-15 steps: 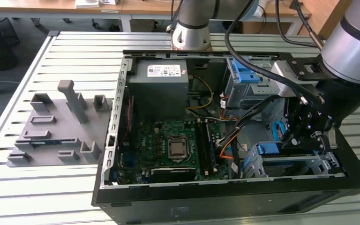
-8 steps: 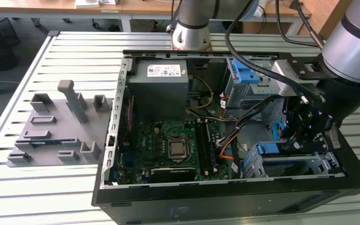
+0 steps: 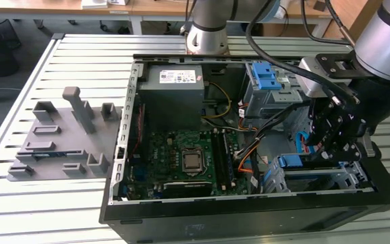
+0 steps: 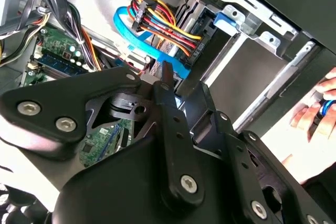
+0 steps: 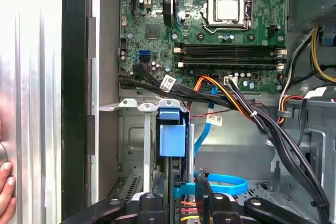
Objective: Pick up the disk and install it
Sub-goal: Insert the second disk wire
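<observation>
You are in the install step: the disk (image 5: 172, 135) is off the tabletop (image 3: 79, 51) and stands edge-on in the grey drive cage (image 5: 131, 129) at the corner of the open computer case (image 3: 249, 213), its blue tab facing up out of the bay, as the exterior view also shows (image 3: 291, 161). The gripper (image 5: 180, 184) hangs directly over that bay with the drive's edge between its jaws, which are part open. Seating the drive calls for a straight push along the cage rails, kept square. Mind the light-blue data cable (image 5: 220, 184) looping just beside the drive, and the black cable bundle (image 5: 252, 119) crossing above the cage. A person's hand (image 4: 315, 108) rests just outside the case wall.
</observation>
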Tool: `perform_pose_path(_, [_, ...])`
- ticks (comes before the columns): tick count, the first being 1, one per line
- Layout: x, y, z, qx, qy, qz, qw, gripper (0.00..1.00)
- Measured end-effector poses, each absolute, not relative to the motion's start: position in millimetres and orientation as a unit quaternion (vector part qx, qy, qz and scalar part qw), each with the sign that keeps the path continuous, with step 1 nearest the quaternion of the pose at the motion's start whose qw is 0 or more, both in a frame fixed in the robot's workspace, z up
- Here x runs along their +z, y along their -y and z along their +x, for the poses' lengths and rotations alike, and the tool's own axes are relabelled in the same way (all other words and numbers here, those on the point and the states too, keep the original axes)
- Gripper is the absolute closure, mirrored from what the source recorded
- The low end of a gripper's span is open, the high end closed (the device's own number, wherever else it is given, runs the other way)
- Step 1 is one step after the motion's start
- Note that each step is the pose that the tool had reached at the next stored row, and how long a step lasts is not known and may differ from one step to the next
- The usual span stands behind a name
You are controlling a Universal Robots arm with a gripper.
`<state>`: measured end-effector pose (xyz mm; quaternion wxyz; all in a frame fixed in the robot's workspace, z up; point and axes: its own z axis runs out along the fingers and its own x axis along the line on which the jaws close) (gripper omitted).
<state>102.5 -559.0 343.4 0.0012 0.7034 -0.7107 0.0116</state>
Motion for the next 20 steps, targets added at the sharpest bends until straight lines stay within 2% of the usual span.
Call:
perform_pose_path(8, [351,559,103,0.01,0.711,0.703,0.003,0.63])
perform_pose_path(9, [352,559,103,0.01,0.711,0.703,0.003,0.65])
perform_pose_path(10, [352,559,103,0.01,0.711,0.703,0.003,0.71])
perform_pose_path(12, [352,559,103,0.009,0.711,0.703,0.003,0.71])
perform_pose_path(13, [353,559,103,0.009,0.711,0.703,0.004,0.78])
perform_pose_path(20, [355,559,103,0.009,0.711,0.703,0.004,0.78])
